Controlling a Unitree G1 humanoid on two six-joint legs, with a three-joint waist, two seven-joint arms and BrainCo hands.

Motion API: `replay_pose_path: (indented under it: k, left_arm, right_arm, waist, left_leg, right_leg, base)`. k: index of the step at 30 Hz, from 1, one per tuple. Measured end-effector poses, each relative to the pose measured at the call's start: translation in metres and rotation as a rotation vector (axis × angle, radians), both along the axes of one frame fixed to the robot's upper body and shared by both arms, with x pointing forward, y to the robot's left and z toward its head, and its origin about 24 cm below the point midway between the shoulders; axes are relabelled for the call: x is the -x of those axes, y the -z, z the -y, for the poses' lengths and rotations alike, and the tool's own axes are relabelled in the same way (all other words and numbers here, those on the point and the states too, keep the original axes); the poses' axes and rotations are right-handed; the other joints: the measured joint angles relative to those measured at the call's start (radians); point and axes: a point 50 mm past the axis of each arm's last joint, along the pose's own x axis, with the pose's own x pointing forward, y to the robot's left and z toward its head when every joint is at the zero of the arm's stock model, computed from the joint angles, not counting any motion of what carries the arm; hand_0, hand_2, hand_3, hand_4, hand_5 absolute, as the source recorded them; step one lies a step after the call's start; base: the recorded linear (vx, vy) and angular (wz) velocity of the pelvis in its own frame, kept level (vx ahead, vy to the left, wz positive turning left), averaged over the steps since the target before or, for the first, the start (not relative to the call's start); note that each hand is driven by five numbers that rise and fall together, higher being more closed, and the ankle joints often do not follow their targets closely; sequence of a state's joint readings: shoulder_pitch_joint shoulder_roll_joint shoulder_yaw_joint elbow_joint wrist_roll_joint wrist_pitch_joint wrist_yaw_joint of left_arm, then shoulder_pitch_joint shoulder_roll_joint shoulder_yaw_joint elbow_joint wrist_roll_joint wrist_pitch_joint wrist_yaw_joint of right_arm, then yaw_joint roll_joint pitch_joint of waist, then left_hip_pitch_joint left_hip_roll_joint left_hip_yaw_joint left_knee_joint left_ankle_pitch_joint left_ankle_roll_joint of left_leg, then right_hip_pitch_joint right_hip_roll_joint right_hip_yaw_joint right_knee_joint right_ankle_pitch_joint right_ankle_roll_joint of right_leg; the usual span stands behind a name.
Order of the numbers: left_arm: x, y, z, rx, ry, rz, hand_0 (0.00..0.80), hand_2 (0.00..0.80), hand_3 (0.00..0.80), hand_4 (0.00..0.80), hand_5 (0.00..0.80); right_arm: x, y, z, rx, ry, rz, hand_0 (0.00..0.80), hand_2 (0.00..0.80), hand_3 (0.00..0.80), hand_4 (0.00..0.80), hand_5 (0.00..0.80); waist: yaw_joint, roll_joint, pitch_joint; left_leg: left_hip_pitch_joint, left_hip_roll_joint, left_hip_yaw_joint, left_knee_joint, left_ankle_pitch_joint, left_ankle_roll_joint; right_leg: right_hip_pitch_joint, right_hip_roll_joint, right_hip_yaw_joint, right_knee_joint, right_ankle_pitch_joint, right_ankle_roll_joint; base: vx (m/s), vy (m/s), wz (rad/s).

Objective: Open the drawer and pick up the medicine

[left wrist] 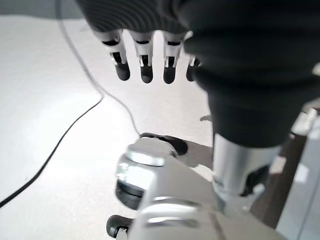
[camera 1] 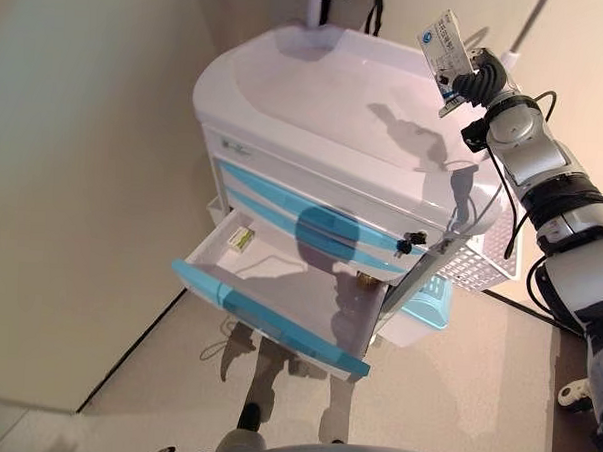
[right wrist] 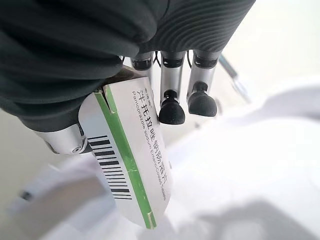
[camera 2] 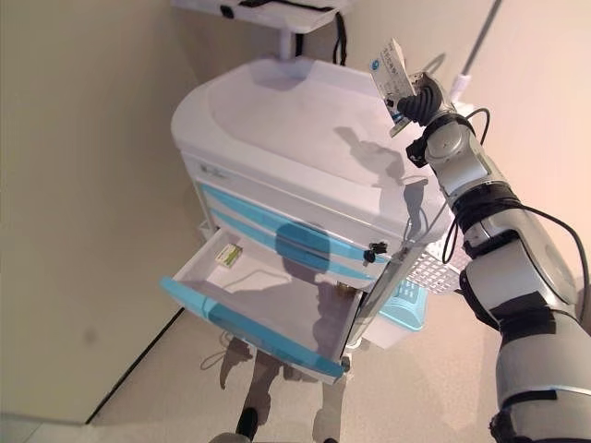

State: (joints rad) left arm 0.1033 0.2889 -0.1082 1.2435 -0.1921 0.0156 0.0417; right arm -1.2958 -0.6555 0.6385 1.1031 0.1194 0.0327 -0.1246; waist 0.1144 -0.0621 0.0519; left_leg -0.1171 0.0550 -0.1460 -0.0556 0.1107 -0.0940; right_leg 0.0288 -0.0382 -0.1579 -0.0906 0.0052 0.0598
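White medicine box (right wrist: 131, 165) pinched in right hand (camera 1: 475, 81) fingers (right wrist: 171, 107).

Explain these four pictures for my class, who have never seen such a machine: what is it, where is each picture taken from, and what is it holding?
It is a humanoid robot with silver-grey arms. Two pictures look down from its head; the other two come from cameras on its wrists. Before it stands a white medical cart with blue-fronted drawers, its lowest drawer pulled open with a small box inside. The right hand is raised above the cart's top, pinching a white medicine box with a green stripe. The left hand hangs open near the floor, holding nothing.
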Motion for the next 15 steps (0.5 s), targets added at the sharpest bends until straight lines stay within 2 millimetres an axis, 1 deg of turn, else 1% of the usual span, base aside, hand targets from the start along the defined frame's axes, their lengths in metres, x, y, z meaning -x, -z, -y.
replay_pose_path:
  k: [1,4,5,7,8,9,12,15]
  left_arm:
    - [-0.001,0.000,0.000,-0.003,0.011,0.000,0.000,0.000,0.000,0.000,0.000]
    - [-0.005,-0.001,0.000,0.000,0.012,0.011,0.000,0.000,0.000,0.000,0.000]
    - [-0.009,-0.001,0.000,-0.002,0.017,0.018,0.000,0.000,0.000,0.000,0.000]
    - [-0.011,-0.001,0.000,-0.002,0.023,0.021,0.000,0.000,0.000,0.000,0.000]
    - [-0.013,-0.001,0.000,-0.001,0.028,0.027,0.000,0.000,0.000,0.000,0.000]
    - [-0.017,-0.002,0.000,-0.002,0.034,0.034,0.000,0.000,0.000,0.000,0.000]
    - [-0.021,-0.002,0.000,-0.004,0.057,0.039,0.000,0.000,0.000,0.000,0.000]
    - [-0.032,-0.004,0.001,-0.006,0.075,0.059,0.000,0.000,0.000,0.000,0.000]
  right_arm:
    - [0.000,0.005,0.006,0.007,0.034,-0.023,0.800,0.800,0.800,0.800,0.800]
    - [0.000,0.010,0.013,0.027,0.073,-0.054,0.800,0.800,0.800,0.800,0.800]
    - [0.001,0.013,0.017,0.045,0.096,-0.075,0.800,0.800,0.800,0.800,0.800]
    - [0.001,0.013,0.018,0.056,0.102,-0.081,0.800,0.800,0.800,0.800,0.800]
    - [0.001,0.014,0.021,0.078,0.116,-0.091,0.800,0.800,0.800,0.800,0.800]
    - [0.002,0.014,0.026,0.082,0.134,-0.095,0.800,0.800,0.800,0.800,0.800]
    - [0.002,0.008,0.024,0.124,0.132,-0.095,0.800,0.800,0.800,0.800,0.800]
    - [0.002,0.004,0.027,0.145,0.148,-0.102,0.800,0.800,0.800,0.800,0.800]
  waist:
    - [-0.003,-0.004,0.009]
    - [0.024,-0.007,0.018]
    - [0.017,-0.009,0.024]
    - [0.021,-0.011,0.027]
    - [0.035,-0.011,0.031]
    - [0.037,-0.013,0.034]
    - [0.041,-0.016,0.036]
    - [0.039,-0.017,0.036]
  left_leg:
    - [-0.002,-0.004,-0.012,0.000,0.002,0.000]
    - [-0.019,-0.010,-0.034,0.003,0.004,0.000]
    - [-0.028,-0.014,-0.051,0.003,0.007,0.000]
    - [-0.035,-0.016,-0.055,0.003,0.009,0.000]
    - [-0.039,-0.019,-0.066,0.005,0.009,0.000]
    - [-0.041,-0.021,-0.075,0.005,0.009,0.000]
    - [-0.051,-0.023,-0.082,0.005,0.010,-0.001]
    - [-0.073,-0.027,-0.103,0.007,0.015,-0.003]
  right_leg:
    - [0.003,-0.002,-0.013,0.000,-0.003,0.000]
    - [-0.001,-0.003,-0.034,0.000,-0.008,0.003]
    - [-0.001,-0.004,-0.047,0.000,-0.012,0.003]
    - [-0.002,-0.004,-0.049,0.000,-0.015,0.004]
    - [-0.002,-0.005,-0.058,0.000,-0.019,0.005]
    - [0.000,-0.006,-0.065,0.000,-0.020,0.004]
    - [-0.005,-0.006,-0.076,0.000,-0.023,0.003]
    - [-0.017,-0.005,-0.095,0.000,-0.023,0.003]
  base:
    - [0.023,-0.004,0.37]
    - [0.015,-0.002,0.28]
    - [0.016,0.000,0.33]
    - [0.017,0.000,0.25]
    - [0.020,0.001,0.21]
    - [0.014,-0.001,0.21]
    - [0.006,0.002,0.12]
    - [-0.006,0.004,0.15]
